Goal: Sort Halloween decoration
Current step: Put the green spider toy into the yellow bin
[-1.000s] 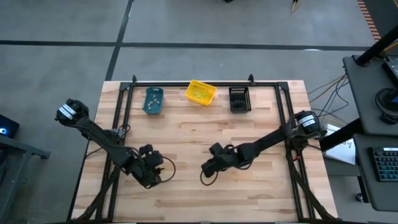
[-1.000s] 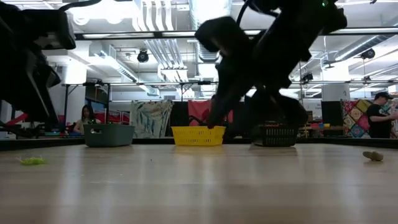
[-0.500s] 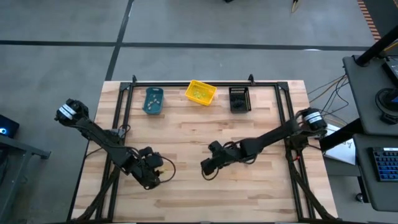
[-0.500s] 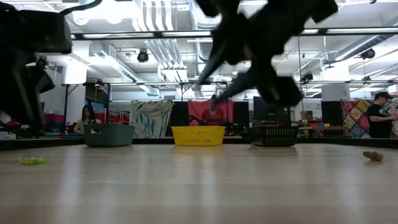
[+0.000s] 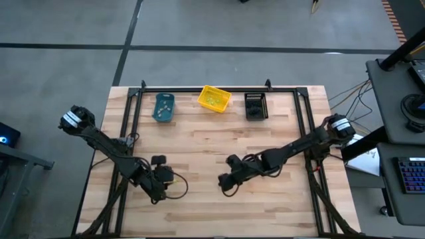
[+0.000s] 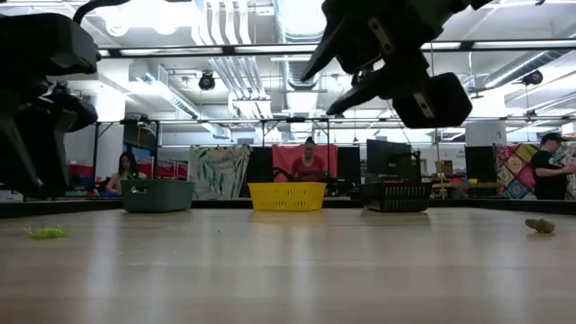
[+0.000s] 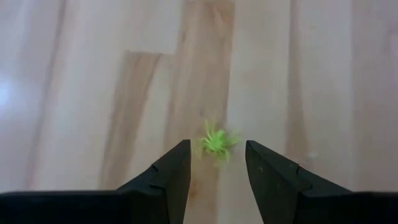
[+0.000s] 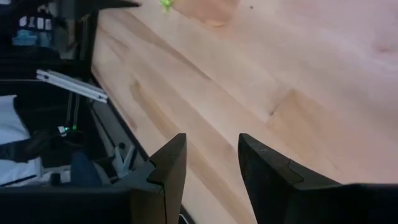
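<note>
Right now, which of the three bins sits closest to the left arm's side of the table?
The teal bin, leftmost in the back row; the yellow bin is in the middle, the black bin rightmost.

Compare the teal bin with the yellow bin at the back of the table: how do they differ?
The teal bin is dark and solid-walled; the yellow bin is bright, with slotted walls. From above, the teal bin looks narrower and lies square to the table edge; the yellow bin looks wider and is turned askew. Both stand in the back row, open-topped, with small pieces inside.

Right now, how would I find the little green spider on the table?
Start at the wooden table and find the left arm's hand. The green spider lies on the bare wood just past its open fingers. It is tiny, leggy and bright green, far from the three bins.
</note>
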Controlling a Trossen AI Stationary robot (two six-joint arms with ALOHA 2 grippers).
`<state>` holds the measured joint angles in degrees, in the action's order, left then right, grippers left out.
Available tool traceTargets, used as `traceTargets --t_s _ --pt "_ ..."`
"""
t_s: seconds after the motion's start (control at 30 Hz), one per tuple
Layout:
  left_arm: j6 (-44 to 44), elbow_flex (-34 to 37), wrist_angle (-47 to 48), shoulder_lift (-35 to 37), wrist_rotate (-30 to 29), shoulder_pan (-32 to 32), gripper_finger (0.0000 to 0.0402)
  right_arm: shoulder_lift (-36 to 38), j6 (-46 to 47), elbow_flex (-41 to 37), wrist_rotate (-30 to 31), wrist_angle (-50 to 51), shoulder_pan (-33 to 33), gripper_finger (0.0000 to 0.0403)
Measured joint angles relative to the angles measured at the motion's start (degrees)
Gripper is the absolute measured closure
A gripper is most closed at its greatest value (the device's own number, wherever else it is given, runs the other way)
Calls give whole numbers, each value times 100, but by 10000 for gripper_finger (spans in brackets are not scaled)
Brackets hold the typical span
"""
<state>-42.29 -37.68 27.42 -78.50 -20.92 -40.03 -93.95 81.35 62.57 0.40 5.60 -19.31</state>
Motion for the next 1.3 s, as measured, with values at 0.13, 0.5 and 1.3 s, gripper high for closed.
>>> traceTargets --t_s 0.13,0.5,1.3 --pt "455 246 -476 0 -103 0 265 0 -31 0 104 -48 -29 266" --pt "375 1030 -1587 -7 -91 -7 265 7 -34 0 125 -37 -16 266" --pt "235 1232 -1741 19 -105 -7 399 265 -608 0 430 -475 -43 267"
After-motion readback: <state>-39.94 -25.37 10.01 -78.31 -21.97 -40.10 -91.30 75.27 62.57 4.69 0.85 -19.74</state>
